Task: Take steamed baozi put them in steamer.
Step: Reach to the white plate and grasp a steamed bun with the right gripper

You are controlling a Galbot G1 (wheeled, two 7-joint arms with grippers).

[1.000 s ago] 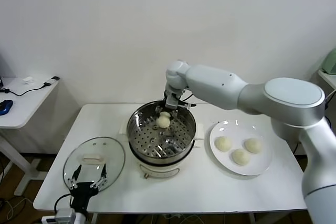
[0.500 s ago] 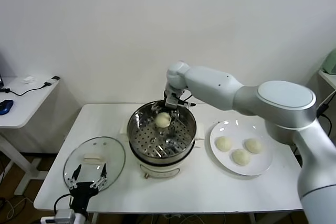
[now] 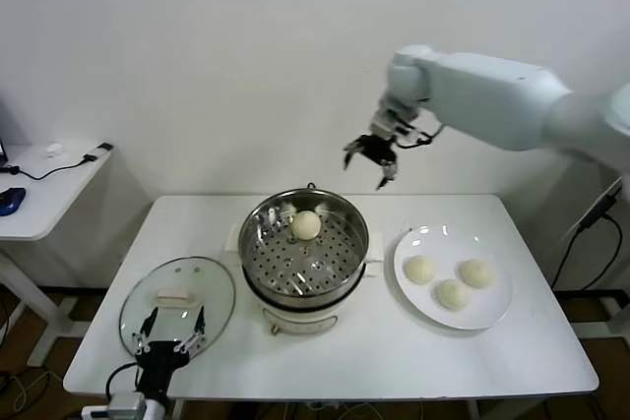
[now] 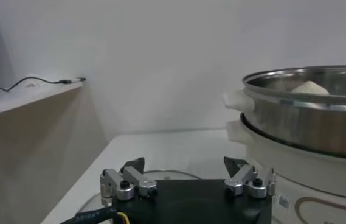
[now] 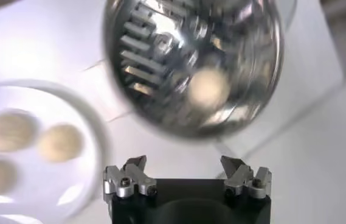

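Observation:
The steamer (image 3: 285, 268) stands mid-table, a shiny steel pot on a white base. One steamed baozi (image 3: 306, 225) lies on its perforated tray near the far rim. Three more baozi (image 3: 419, 269) (image 3: 452, 293) (image 3: 476, 272) rest on the white plate (image 3: 443, 243) to its right. My right gripper (image 3: 372, 156) hangs open and empty, high above the table behind the steamer's right side. Its wrist view looks down on the steamer (image 5: 160, 49), the baozi (image 5: 208, 87) inside and the plate (image 5: 51, 176). My left gripper (image 3: 169, 336) is parked open at the front left.
A round glass lid (image 3: 177, 302) with a white handle lies flat at the table's front left, just beyond the left gripper. A side table (image 3: 49, 184) with cables stands to the left. The left wrist view shows the steamer's side (image 4: 306, 122).
The right gripper opened and left the baozi on the steamer tray. It then rose and swung right, away from the pot. The left arm has not moved.

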